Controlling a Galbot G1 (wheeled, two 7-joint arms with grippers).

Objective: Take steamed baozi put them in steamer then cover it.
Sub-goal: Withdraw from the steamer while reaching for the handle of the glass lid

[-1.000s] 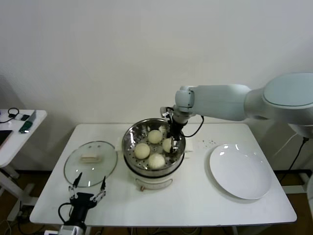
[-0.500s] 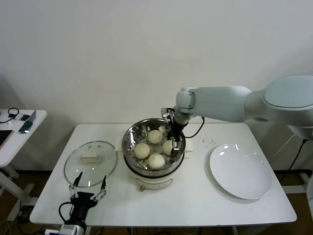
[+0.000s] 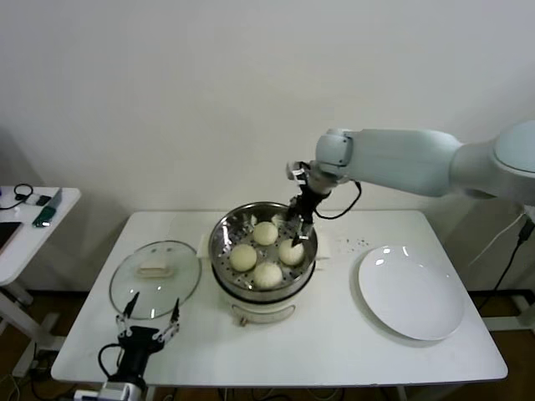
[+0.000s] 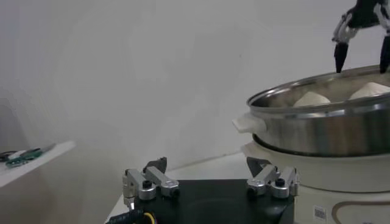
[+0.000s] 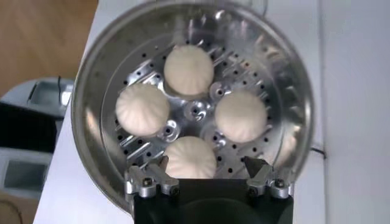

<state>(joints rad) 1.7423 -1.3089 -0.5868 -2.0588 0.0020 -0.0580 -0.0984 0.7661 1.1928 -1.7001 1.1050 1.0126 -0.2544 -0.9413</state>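
Steel steamer (image 3: 263,251) sat mid-counter, four steamed baozi (image 3: 266,255) on its tray, soft, dent-prone. Right claw (image 3: 299,219) hovered above far-right bun, fingers apart, empty. Left claw (image 3: 150,324) parked near-left, fingers apart. Glass lid (image 3: 155,279) lay left of steamer: smooth, fragile, best gripped by centre handle
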